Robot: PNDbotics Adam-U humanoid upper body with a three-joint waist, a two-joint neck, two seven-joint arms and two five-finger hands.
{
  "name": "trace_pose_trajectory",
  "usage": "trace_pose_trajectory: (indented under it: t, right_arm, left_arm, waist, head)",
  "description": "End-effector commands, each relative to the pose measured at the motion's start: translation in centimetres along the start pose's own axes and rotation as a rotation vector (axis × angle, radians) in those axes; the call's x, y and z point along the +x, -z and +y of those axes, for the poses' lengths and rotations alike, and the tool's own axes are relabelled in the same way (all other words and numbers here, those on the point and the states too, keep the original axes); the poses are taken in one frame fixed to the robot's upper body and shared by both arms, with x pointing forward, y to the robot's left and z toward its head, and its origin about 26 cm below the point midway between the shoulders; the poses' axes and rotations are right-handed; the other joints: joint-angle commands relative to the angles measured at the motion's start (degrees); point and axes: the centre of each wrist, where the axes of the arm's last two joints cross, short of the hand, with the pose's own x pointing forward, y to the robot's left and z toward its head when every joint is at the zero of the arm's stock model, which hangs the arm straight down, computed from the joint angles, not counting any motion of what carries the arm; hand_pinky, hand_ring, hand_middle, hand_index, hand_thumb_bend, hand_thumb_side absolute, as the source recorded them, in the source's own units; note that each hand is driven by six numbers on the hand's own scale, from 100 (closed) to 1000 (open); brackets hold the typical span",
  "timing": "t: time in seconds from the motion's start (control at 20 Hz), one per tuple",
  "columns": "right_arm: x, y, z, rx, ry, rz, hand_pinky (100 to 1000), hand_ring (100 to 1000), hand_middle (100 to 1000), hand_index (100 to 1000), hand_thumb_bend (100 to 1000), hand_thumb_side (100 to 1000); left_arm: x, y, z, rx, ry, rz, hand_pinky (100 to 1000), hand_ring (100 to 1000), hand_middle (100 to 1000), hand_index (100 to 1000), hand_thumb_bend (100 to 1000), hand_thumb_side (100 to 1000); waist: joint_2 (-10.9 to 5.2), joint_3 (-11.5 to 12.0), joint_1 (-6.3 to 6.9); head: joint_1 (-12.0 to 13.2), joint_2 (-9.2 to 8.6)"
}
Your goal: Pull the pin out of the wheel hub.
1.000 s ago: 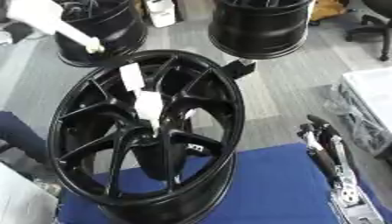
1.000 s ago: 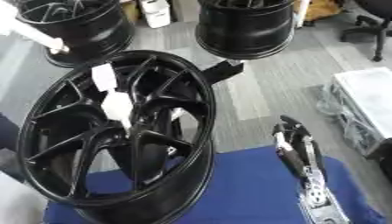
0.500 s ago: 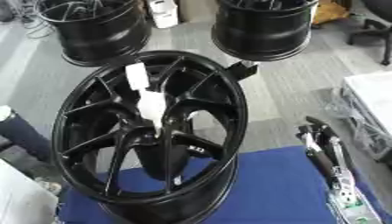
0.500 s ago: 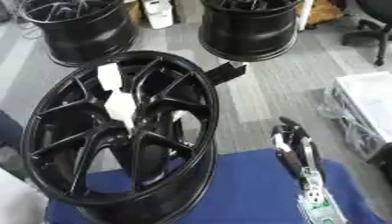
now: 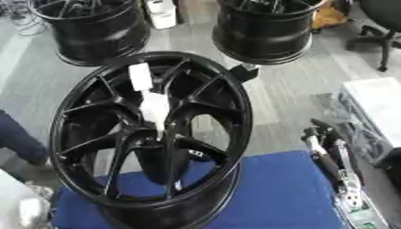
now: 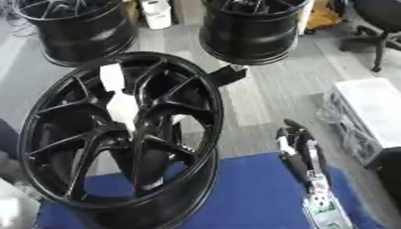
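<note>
While face up on blue cloth (image 5: 274, 192), wheel hub (image 5: 153, 138), right hand (image 5: 333, 150) beside it, fingers unclear.

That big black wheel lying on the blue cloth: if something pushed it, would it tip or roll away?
The wheel lies face up, so a sideways shove probably wouldn't tip it. Its round rim suggests it might roll if stood on edge, though the blue cloth may slow that. It looks like solid metal with thick spokes, so likely stiff and heavy. The right robot hand is not touching it.

Blue table (image 5: 274, 192) — black wheel hub (image 5: 149, 134) lying face up
</note>
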Motion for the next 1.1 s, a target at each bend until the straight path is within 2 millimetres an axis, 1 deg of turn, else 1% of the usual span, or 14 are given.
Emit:
trace_pose_trajectory:
  t: [0.05,0.15,0.25,0.4,0.5,0.65,0.85,0.95,1.1]
  right_arm:
    - [0.7,0.6,-0.1,-0.003,0.006,-0.026,715,641,630,831,100,579]
    - [0.7,0.6,-0.1,-0.003,0.007,-0.026,715,641,630,831,100,581]
    - [0.6,0.6,-0.1,-0.002,0.007,-0.025,715,642,630,831,100,581]
    - [0.7,0.6,-0.1,-0.006,0.008,-0.026,715,642,630,831,100,579]
    - [0.6,0.6,-0.1,-0.012,0.009,-0.024,716,642,630,831,100,583]
    - [0.7,0.7,-0.1,-0.015,0.011,-0.027,716,642,631,831,100,581]
    - [0.7,0.7,-0.1,-0.024,0.014,-0.029,715,642,631,830,100,579]
    - [0.7,0.6,-0.2,-0.029,0.014,-0.027,715,642,631,830,100,582]
    - [0.7,0.6,0.0,-0.027,0.018,-0.027,715,642,631,830,100,579]
  left_arm:
    - [0.7,0.3,1.2,0.233,-0.049,-0.050,585,545,896,971,804,700]
    - [2.1,0.7,1.4,0.340,-0.127,-0.112,579,536,873,933,714,672]
    - [4.1,0.9,1.8,0.408,-0.213,-0.199,579,527,839,905,669,677]
    - [7.8,0.3,1.7,0.459,-0.365,-0.332,580,521,818,885,644,677]
    - [10.0,-0.3,1.1,0.487,-0.491,-0.395,577,513,795,868,621,680]
    - [12.6,-1.6,-0.7,0.535,-0.699,-0.431,574,505,776,853,611,677]
    - [14.5,-3.0,-3.4,0.592,-0.915,-0.376,573,499,760,841,600,681]
    - [15.0,-3.2,-4.8,0.613,-0.992,-0.322,574,497,753,837,598,688]
    - [15.4,-3.0,-6.6,0.615,-1.075,-0.231,573,492,742,830,591,696]
  waist:
    - [-0.34,0.11,0.06]
    - [-0.26,0.30,0.04]
    - [-0.21,0.59,-0.01]
    - [-0.14,1.08,-0.19]
    - [-0.09,1.50,-0.30]
    - [0.05,2.21,-0.51]
    - [0.25,2.97,-0.85]
    - [0.36,3.40,-1.04]
    - [0.28,3.77,-1.24]
  head:
    - [-0.15,-0.12]
    - [-0.10,-0.12]
    - [-0.14,-0.12]
    - [-0.40,-0.12]
    - [-0.54,-0.12]
    - [-0.74,-0.12]
    - [-0.99,-0.12]
    - [-0.96,-0.12]
    - [-0.78,-0.12]
